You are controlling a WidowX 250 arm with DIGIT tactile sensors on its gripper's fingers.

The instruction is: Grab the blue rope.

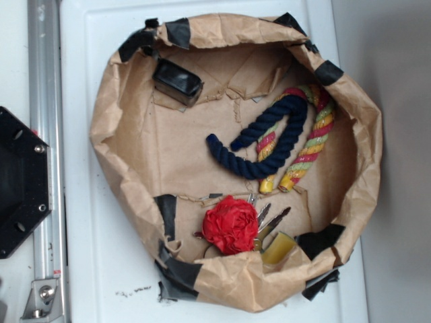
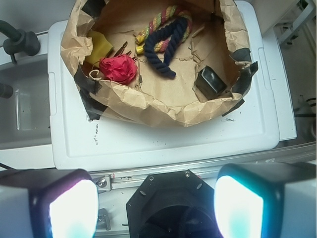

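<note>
The blue rope (image 1: pixel 264 140) is a thick navy twisted cord bent in a U. It lies inside a brown paper bowl (image 1: pixel 128 145), partly over a red-yellow-green striped rope (image 1: pixel 313 138). In the wrist view the blue rope (image 2: pixel 163 44) lies far ahead in the bowl (image 2: pixel 163 106). My gripper (image 2: pixel 156 206) is open and empty, its two glowing pads (image 2: pixel 74 210) wide apart at the bottom of the wrist view, well back from the bowl and above the black robot base (image 2: pixel 171 203). The gripper does not show in the exterior view.
A red crumpled ball (image 1: pixel 230 225), a yellow piece (image 1: pixel 277 249), several thin metal tools (image 1: pixel 269 217) and a black box (image 1: pixel 178 82) also lie in the bowl. The bowl stands on a white lid (image 1: pixel 87 262). A metal rail (image 1: pixel 46 134) and black base plate (image 1: pixel 20 182) are at the left.
</note>
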